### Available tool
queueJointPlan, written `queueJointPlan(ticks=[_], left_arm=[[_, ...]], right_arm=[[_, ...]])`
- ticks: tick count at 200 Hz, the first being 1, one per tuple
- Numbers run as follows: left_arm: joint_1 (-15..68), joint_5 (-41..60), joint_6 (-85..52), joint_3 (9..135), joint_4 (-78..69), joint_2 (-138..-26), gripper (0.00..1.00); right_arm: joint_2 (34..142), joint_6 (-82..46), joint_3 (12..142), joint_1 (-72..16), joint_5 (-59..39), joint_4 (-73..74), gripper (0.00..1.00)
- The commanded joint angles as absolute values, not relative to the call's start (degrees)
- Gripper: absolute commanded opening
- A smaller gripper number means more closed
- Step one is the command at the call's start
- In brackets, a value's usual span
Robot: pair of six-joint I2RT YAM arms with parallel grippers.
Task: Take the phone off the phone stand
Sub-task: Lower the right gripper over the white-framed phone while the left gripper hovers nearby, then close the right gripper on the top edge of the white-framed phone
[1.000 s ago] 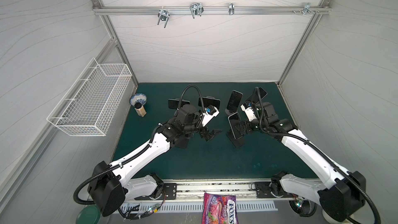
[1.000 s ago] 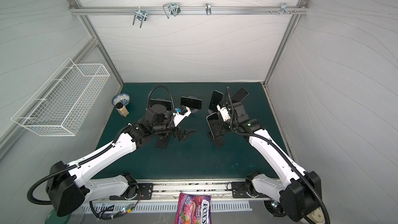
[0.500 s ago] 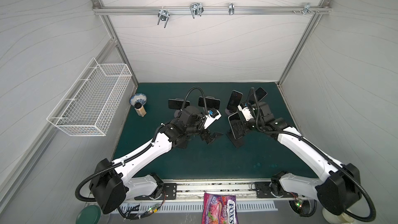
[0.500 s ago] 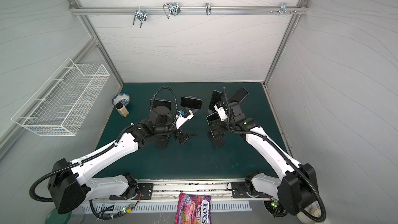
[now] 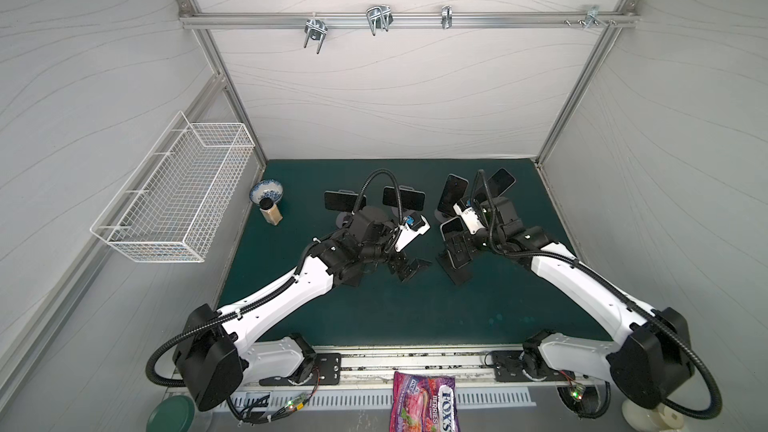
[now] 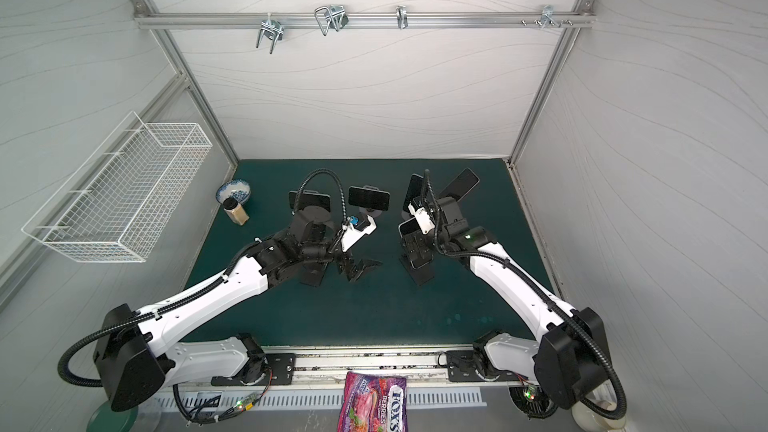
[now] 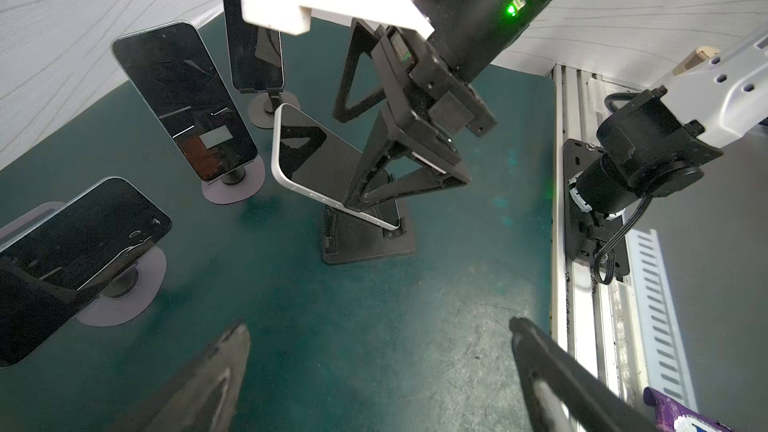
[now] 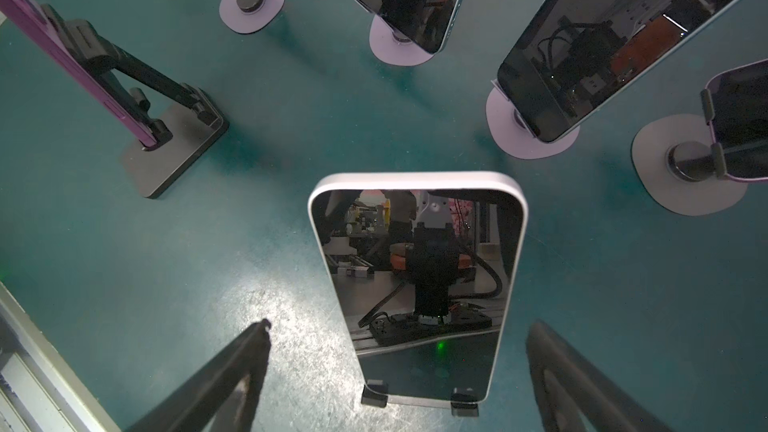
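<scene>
A white-edged phone (image 8: 419, 284) leans upright on a black phone stand (image 8: 461, 403), its lower edge in the stand's two hooks. My right gripper (image 8: 401, 324) is open, one finger (image 8: 232, 371) on each side of the phone and neither touching it. In both top views the phone (image 5: 454, 228) (image 6: 409, 228) and phone stand (image 5: 461, 274) (image 6: 422, 276) sit right of centre under the right gripper (image 5: 457, 251). My left gripper (image 5: 409, 270) (image 7: 378, 324) hangs open and empty over bare mat left of the stand. The left wrist view shows the phone (image 7: 316, 155) between the right fingers.
Several other phones stand on round-based holders behind (image 5: 345, 201) (image 5: 403, 198) (image 5: 452, 193) (image 5: 498, 180). A purple phone (image 8: 62, 56) leans on another black stand. A bowl (image 5: 266, 192) and jar (image 5: 271, 213) sit at back left, a wire basket (image 5: 174, 197) on the left wall.
My right gripper has moved leftward and in over the phone on the black stand. The left gripper has shifted slightly to the right, still open.
</scene>
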State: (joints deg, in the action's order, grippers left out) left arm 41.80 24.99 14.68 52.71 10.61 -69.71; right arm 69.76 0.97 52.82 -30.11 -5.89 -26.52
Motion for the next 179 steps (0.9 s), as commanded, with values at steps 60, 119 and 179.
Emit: queueJointPlan(ticks=[60, 119, 179], left_arm=[[42.75, 26.61, 15.03, 55.68, 9.98, -70.42, 0.99], [43.01, 26.31, 15.29, 55.55, 10.04, -70.58, 0.99], [43.36, 26.27, 15.39, 55.64, 10.36, -71.10, 0.99]], right_arm=[[72.14, 2.11, 53.79, -30.76, -3.32, -25.06, 0.97], [73.57, 2.10, 54.22, -30.85, -3.40, -24.21, 0.97], [75.45, 1.91, 54.76, -30.85, -3.65, -22.94, 0.96]])
